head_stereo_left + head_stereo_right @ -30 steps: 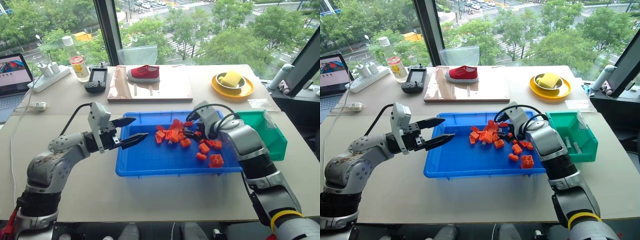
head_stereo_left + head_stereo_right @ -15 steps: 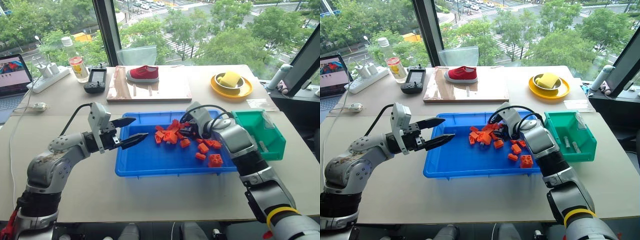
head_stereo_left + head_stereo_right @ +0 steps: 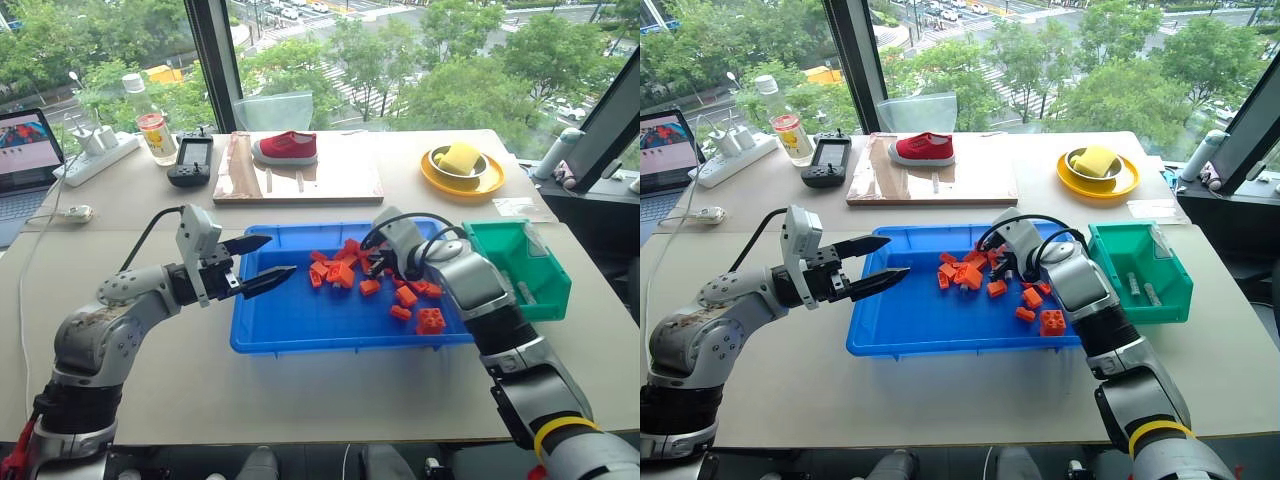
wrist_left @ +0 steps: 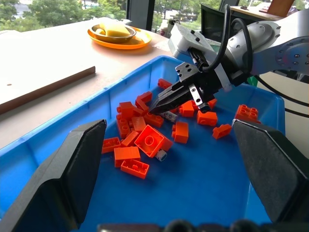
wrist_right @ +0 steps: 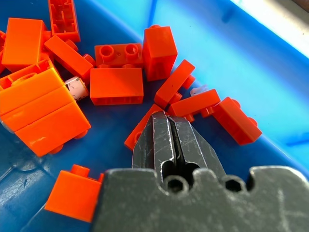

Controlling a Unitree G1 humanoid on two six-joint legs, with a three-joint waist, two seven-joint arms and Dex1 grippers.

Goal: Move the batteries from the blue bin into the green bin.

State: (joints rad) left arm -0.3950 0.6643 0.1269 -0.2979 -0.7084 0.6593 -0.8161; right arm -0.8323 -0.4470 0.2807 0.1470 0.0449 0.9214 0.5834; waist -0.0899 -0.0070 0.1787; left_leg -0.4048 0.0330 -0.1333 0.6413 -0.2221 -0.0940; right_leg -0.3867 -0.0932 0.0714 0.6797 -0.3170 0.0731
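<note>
The blue bin, set mid-tabletop, is strewn with orange blocks and part-buried batteries. Two more are seen in the green bin toward the tabletop's right edge. The right claw is closed, empty, among the blocks; the left claw is held open.

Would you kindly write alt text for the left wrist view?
The right gripper, fingers shut, dips into orange blocks in the blue bin, a battery lying among them. The left gripper's open fingers frame the view.
</note>
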